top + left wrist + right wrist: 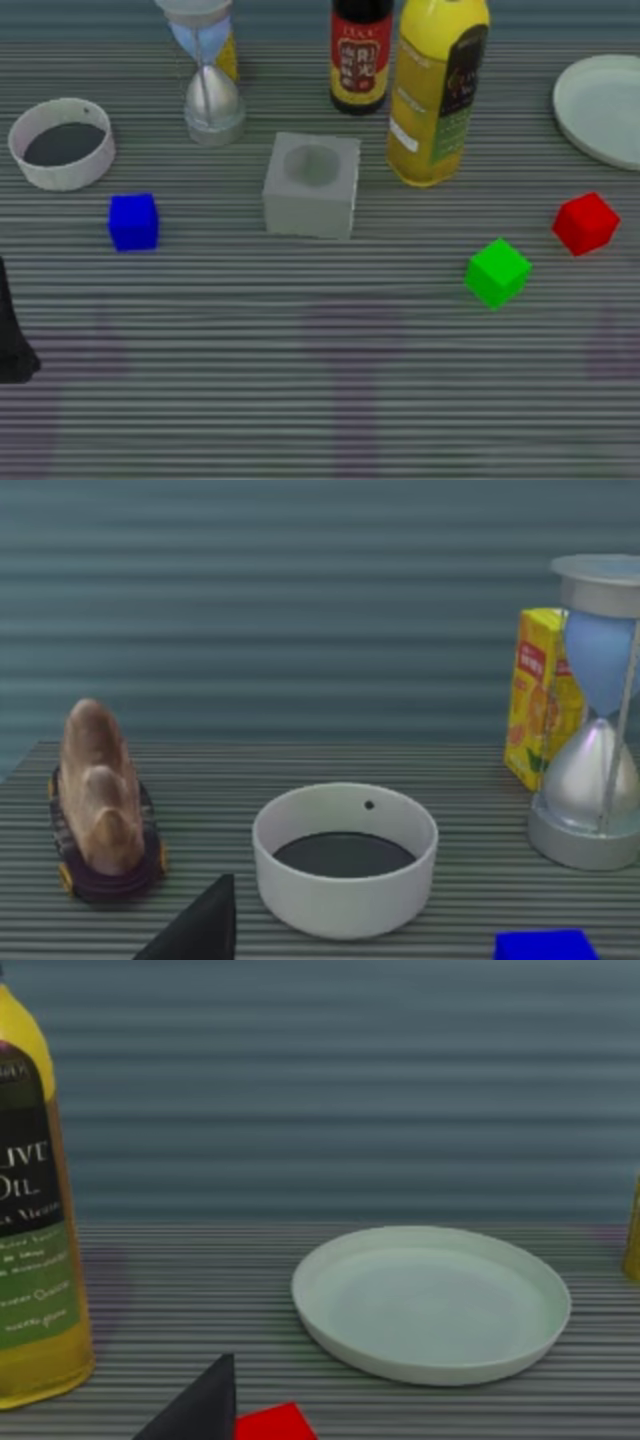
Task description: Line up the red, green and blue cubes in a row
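Observation:
The blue cube (133, 221) sits on the table's left side, in front of a white ring bowl (62, 143). Right of the middle lies the green cube (497, 272). The red cube (585, 223) is farther right and slightly farther back. All three rest on the table, apart from each other. My left arm (12, 340) is parked at the left edge, well in front of the blue cube. A dark part of my left gripper (200, 930) shows well left of the blue cube (545, 946). A dark part of my right gripper (200, 1405) shows beside the red cube (275, 1423).
A grey block with a round hollow (311, 185) stands mid-table. Behind it are an hourglass (212, 95), a dark sauce bottle (360, 55) and an olive oil bottle (437, 90). A pale plate (605, 105) lies at the back right. A bread-loaded toy cart (100, 800) stands far left.

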Tool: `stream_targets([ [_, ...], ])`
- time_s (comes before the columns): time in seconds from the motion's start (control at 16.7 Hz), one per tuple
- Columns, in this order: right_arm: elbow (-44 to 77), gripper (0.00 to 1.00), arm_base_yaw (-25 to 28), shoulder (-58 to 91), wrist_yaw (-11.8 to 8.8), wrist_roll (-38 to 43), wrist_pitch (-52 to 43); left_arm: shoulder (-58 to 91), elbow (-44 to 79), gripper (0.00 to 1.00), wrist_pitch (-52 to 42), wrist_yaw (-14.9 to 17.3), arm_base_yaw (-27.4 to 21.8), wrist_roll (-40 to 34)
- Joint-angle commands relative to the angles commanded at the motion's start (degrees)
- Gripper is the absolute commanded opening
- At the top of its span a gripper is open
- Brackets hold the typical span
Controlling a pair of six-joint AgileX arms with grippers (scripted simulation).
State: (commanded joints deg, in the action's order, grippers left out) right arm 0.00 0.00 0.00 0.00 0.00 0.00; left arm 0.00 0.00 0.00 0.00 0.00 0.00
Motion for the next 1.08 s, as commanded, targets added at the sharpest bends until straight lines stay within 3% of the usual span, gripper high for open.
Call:
stream_targets([
  [0.24, 1.73, 1.0, 0.2, 1.73, -0.08, -0.29, -1.25, 0.0, 0.0, 1.0, 0.0, 0.0, 0.0, 0.0],
  [0.48, 12.32, 1.0, 0.98, 12.52, -0.18, -1.99, -8.23, 0.0, 0.0, 1.0, 0.0, 0.0, 0.0, 0.0],
  [1.08, 61.32, 1.0, 3.93, 73.34, 0.11, -9.93, -40.35, 0.0, 0.0, 1.0, 0.0, 0.0, 0.0, 0.0],
])
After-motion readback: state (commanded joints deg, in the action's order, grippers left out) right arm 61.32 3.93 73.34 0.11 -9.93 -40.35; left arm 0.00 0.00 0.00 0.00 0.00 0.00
